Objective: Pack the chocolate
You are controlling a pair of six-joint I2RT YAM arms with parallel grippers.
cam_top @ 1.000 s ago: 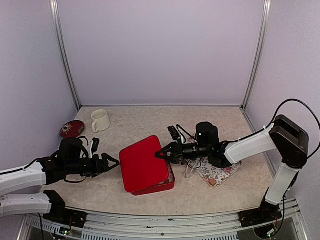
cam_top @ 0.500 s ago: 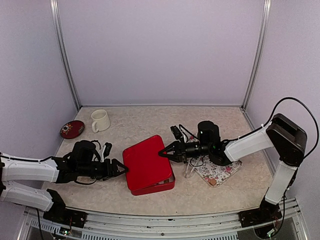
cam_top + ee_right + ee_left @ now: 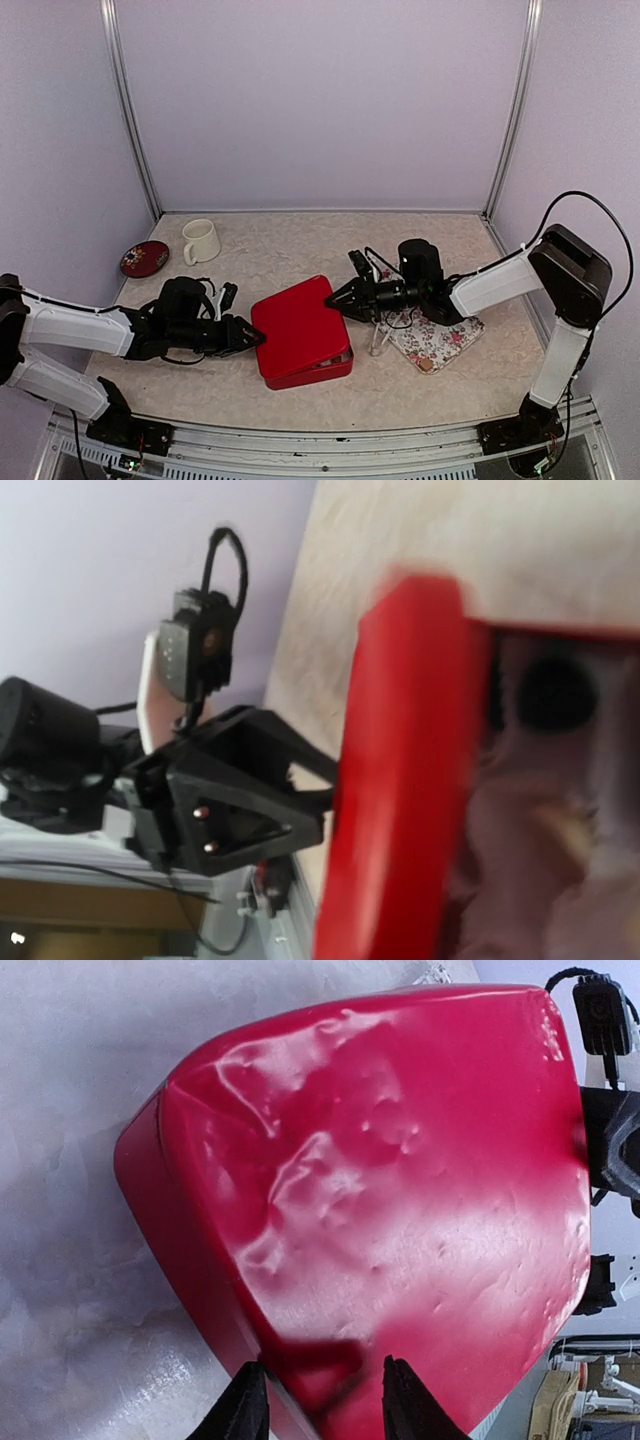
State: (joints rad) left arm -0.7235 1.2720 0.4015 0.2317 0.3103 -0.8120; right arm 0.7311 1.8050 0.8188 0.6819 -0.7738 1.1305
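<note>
A red box (image 3: pixel 312 374) sits mid-table with its red lid (image 3: pixel 300 325) lying askew on top. Seen from the left wrist, my left gripper (image 3: pixel 325 1402) straddles the lid's (image 3: pixel 380 1180) left edge with its fingers a little apart. From above, the left gripper (image 3: pixel 258 338) is at the lid's left edge. My right gripper (image 3: pixel 338 297) is at the lid's far right corner, jaws spread, holding nothing. Under the lid's edge (image 3: pixel 400 780) the right wrist view shows a dark chocolate (image 3: pixel 553 692) on white liner. A small tan piece (image 3: pixel 427 364) lies on the floral tray.
The floral tray (image 3: pixel 440 338) lies right of the box under the right arm. A white mug (image 3: pixel 200 240) and a round red dish (image 3: pixel 144 258) stand at the back left. Side walls close in the table.
My left arm has reached right to the lid's left edge and narrowed its jaws. The right gripper has opened and let go of the lid's far corner. The lid has shifted slightly right.
</note>
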